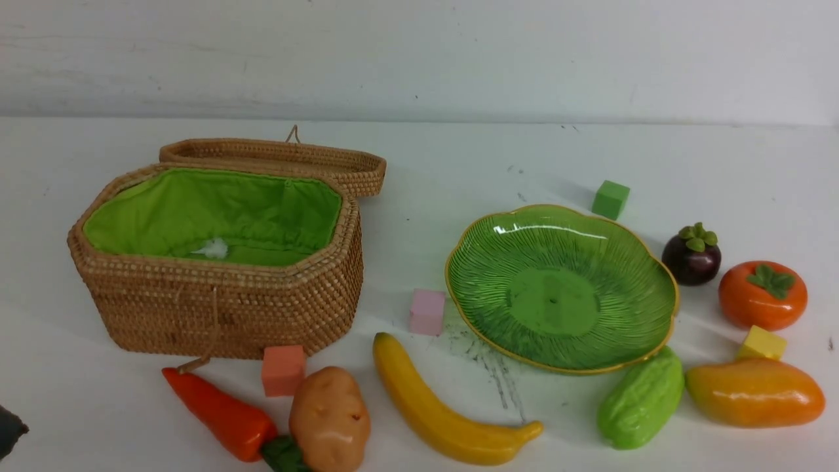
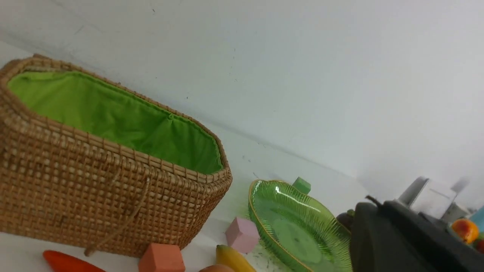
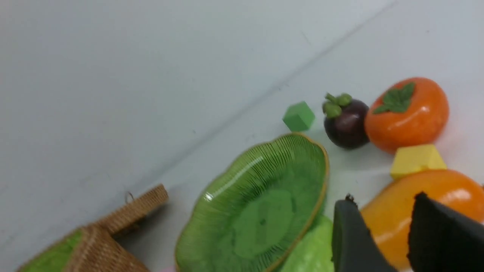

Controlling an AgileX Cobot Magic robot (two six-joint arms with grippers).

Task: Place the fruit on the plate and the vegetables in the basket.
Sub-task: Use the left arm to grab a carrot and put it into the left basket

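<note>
The open wicker basket [image 1: 216, 301] stands at the left and holds none of the toys. The green plate [image 1: 557, 288] lies bare right of centre. In front of the basket lie the red pepper [image 1: 219, 413] and the potato [image 1: 330, 419], with the banana [image 1: 439, 406] beside them. The green gourd [image 1: 641, 400] and the mango [image 1: 754, 392] rest at the plate's near right. The persimmon [image 1: 760, 298] and the mangosteen [image 1: 690, 257] sit farther right. My left gripper [image 2: 378, 206] is shut and empty, near the table's front left edge. My right gripper [image 3: 383, 197] hangs part open, short of the mango [image 3: 416, 204].
The basket's lid [image 1: 275, 157] lies folded back behind it. Foam cubes are scattered about: green [image 1: 610, 199] behind the plate, pink [image 1: 427, 312] at its left, salmon [image 1: 283, 370] against the basket's front, yellow [image 1: 761, 343] between persimmon and mango. A white wall closes the back.
</note>
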